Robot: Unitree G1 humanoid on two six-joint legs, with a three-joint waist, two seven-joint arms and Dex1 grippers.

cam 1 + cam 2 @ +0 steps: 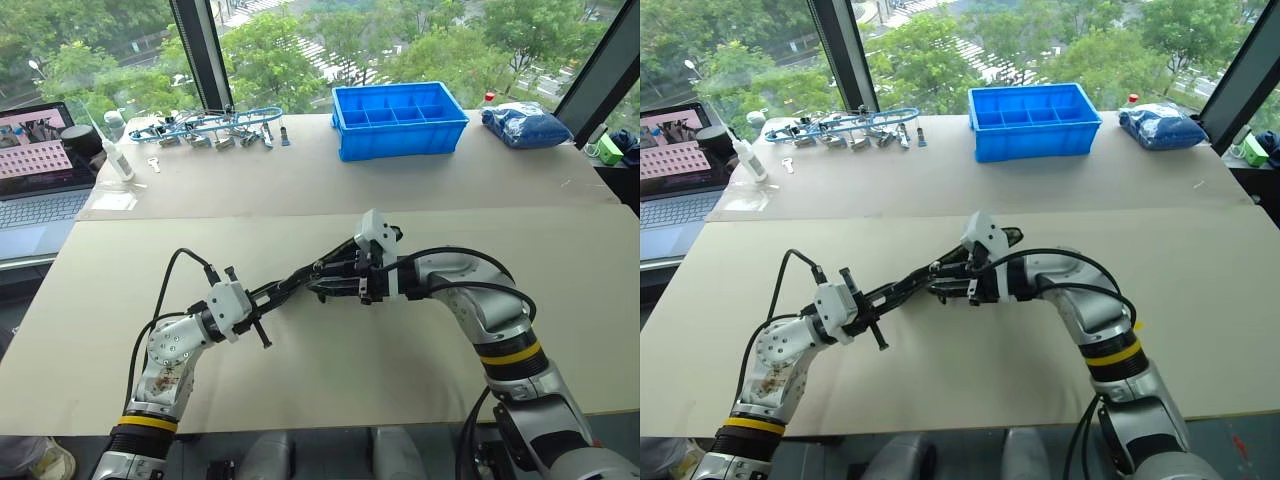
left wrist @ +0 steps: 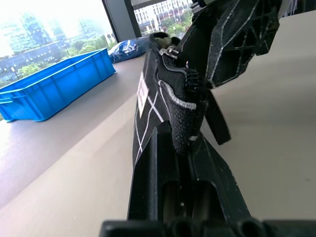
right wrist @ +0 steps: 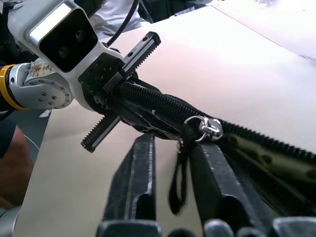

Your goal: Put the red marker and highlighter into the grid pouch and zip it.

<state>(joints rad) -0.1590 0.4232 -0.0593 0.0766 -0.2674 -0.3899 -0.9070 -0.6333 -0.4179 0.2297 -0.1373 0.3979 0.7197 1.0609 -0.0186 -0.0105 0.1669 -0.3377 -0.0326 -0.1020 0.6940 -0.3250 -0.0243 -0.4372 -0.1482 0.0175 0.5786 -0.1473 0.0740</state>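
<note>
The grid pouch [image 2: 163,103] is pinched by the left gripper [image 1: 262,300]; its pull strap [image 3: 178,170] hangs between the right gripper's [image 3: 173,163] barely parted fingers, mid-frame.

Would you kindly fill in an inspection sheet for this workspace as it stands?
Surface: beige table, bare near the arms.
Job's things: grid pouch held above the table, zipper partly open; marker and highlighter not visible.
Clutter: blue bin, blue bag, metal parts, laptop along the far side.
Grippers: left gripper shut on pouch end; right gripper around zipper pull strap.
Cables: black, on both arms.
Surroundings: windows, trees.
</note>
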